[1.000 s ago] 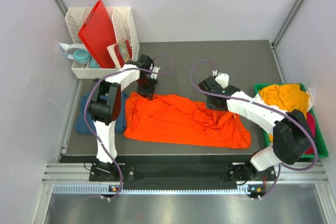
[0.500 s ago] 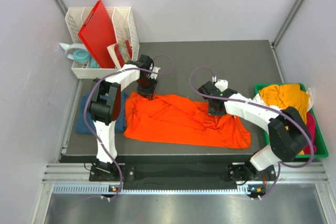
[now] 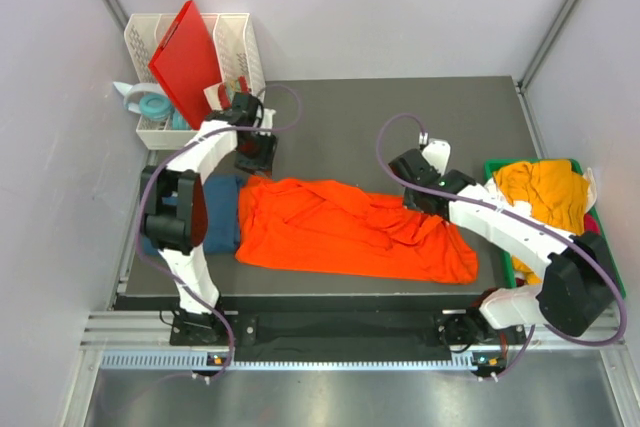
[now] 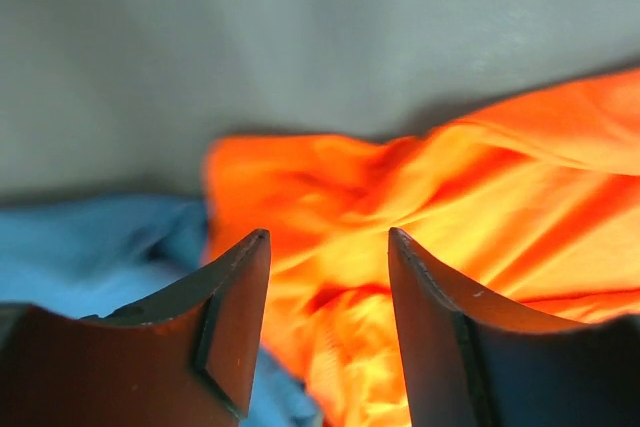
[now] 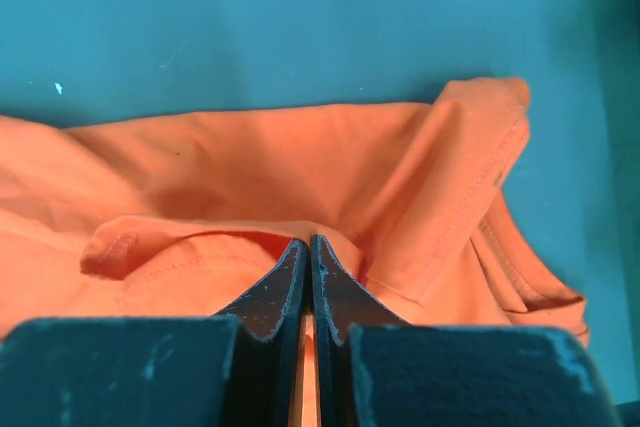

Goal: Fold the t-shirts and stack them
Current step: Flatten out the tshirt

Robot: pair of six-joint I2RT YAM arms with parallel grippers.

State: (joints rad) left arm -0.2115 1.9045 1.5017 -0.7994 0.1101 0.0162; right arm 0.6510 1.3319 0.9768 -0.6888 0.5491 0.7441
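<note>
The bright orange t-shirt (image 3: 350, 232) lies crumpled and spread across the middle of the dark mat. My left gripper (image 3: 255, 152) is open and empty, hovering just beyond the shirt's far left corner; its wrist view (image 4: 328, 247) shows the orange cloth (image 4: 480, 187) and the teal-blue shirt (image 4: 90, 247) below. The teal-blue shirt (image 3: 215, 222) lies at the mat's left edge, partly under the orange one. My right gripper (image 3: 420, 197) is shut on a fold of the orange shirt (image 5: 250, 167) at its far right part; the wrist view (image 5: 308, 239) shows cloth pinched at the tips.
A green bin (image 3: 612, 292) at the right holds a mustard-yellow shirt (image 3: 545, 187) with pink cloth (image 3: 592, 237) under it. A white rack (image 3: 240, 42) at the back left holds the red board (image 3: 185, 57). A tape roll (image 3: 152, 105) sits beside it.
My left gripper let go of the orange shirt's far left corner and drew back to the left. My right gripper closed and stayed on the shirt's right fold.
</note>
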